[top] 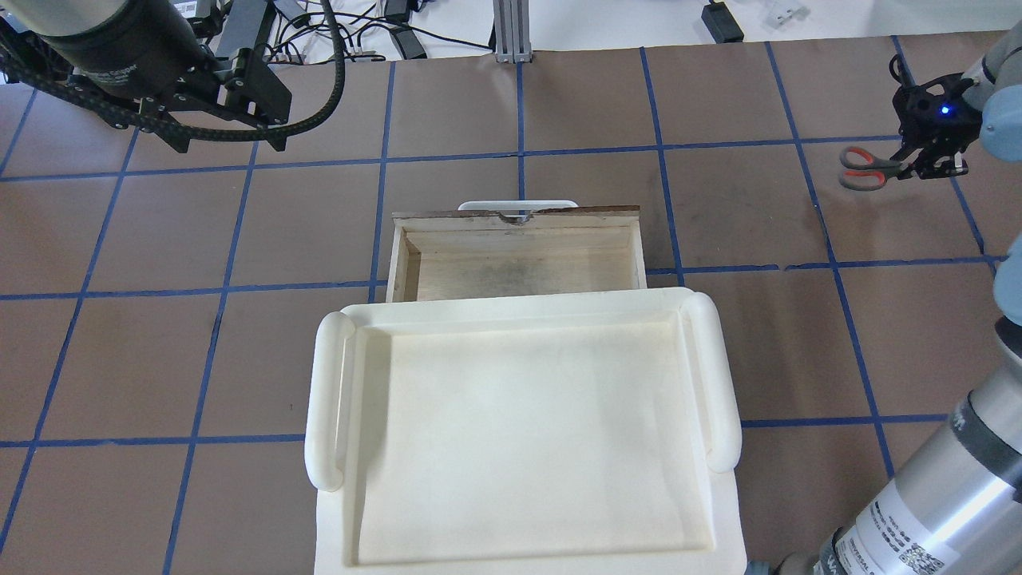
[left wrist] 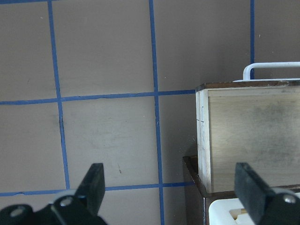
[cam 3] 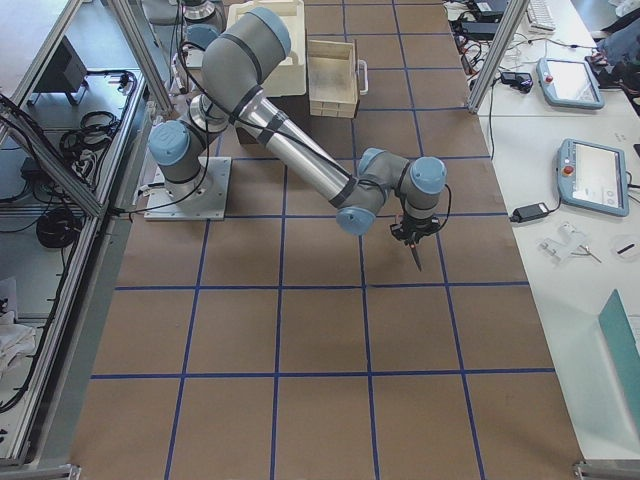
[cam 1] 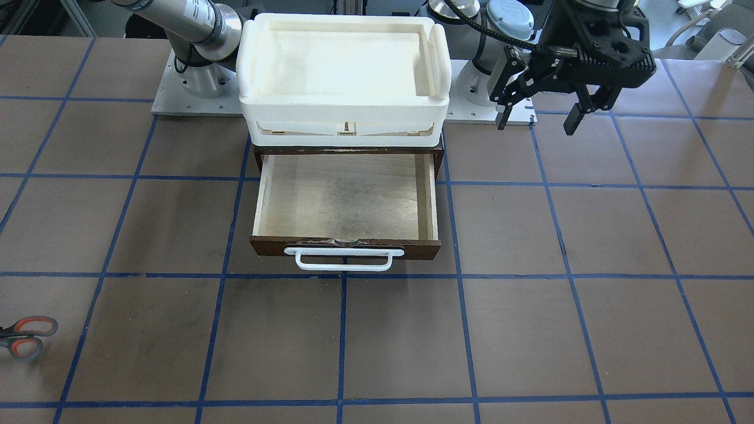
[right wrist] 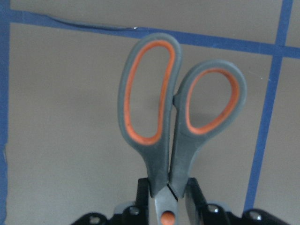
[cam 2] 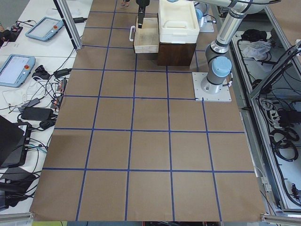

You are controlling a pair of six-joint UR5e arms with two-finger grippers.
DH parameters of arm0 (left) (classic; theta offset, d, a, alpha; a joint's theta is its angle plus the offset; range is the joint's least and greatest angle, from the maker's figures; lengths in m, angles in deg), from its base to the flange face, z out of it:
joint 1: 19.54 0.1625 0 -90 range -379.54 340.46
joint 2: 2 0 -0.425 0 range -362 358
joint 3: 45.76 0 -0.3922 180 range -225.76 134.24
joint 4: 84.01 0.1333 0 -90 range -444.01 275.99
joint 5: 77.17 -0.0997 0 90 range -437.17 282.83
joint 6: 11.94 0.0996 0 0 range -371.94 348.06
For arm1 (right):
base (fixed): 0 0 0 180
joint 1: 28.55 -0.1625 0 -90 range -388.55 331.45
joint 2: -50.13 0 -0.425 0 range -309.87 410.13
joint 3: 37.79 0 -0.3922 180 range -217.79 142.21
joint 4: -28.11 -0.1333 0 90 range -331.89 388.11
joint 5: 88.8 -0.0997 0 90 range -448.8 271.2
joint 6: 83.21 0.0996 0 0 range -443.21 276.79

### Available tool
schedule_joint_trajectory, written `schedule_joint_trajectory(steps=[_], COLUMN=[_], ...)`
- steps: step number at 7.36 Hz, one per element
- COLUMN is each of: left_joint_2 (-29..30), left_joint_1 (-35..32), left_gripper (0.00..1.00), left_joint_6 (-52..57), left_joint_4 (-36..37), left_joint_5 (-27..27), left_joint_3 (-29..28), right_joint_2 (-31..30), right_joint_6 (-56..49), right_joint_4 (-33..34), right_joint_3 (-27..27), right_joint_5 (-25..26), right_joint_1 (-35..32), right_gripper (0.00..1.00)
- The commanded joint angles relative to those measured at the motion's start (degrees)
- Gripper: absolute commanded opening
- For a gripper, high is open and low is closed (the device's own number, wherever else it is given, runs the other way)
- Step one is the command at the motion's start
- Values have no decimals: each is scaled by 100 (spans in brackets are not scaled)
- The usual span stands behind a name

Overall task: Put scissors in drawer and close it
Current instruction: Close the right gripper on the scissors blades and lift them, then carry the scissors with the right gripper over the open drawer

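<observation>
The scissors [right wrist: 164, 117], dark grey with orange-red lined loops, lie far out on my right side, handles toward the drawer in the overhead view [top: 866, 168]; only the handles show in the front view [cam 1: 26, 338]. My right gripper [right wrist: 166, 187] is shut on them at the pivot [top: 918, 168]; I cannot tell whether they are off the table. The dark brown drawer [cam 1: 344, 244] is pulled open and its pale plywood inside is bare [top: 519, 255]; its white bar handle [cam 1: 344, 259] faces away from me. My left gripper [cam 1: 542, 118] is open and empty, above the table beside the drawer [left wrist: 253, 136].
A white plastic tray [cam 1: 344, 106] sits on top of the brown cabinet [top: 327, 399], over the drawer's back. The table is brown paper with a blue tape grid. My right arm [cam 3: 290, 140] reaches far out over the table.
</observation>
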Motion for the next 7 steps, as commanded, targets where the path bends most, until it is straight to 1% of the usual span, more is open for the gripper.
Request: schedule_joint_trajectory(steps=[1, 2, 3, 5, 6, 7], left_joint_2=[1, -8, -34, -43, -43, -43], left_joint_1=[-3, -3, -3, 6, 23, 6], left_gripper=[100, 100, 100, 100, 100, 100], left_joint_6=[-30, -30, -13, 5, 14, 14], left_joint_4=[15, 15, 15, 15, 24, 15], left_joint_5=[95, 104, 104, 113, 113, 113], left_joint_3=[0, 0, 0, 0, 0, 9], right_joint_2=[-525, -789, -1035, -1457, -1564, -1704], right_joint_6=[26, 88, 97, 701, 825, 1218], right_joint_4=[-489, -742, -945, -1471, -1579, -1728], right_joint_3=[2, 10, 19, 28, 37, 37], right_joint_5=[125, 178, 222, 336, 354, 328], right_joint_1=[-262, -481, -849, -1535, -1904, -2273], right_gripper=[0, 0, 0, 0, 0, 0])
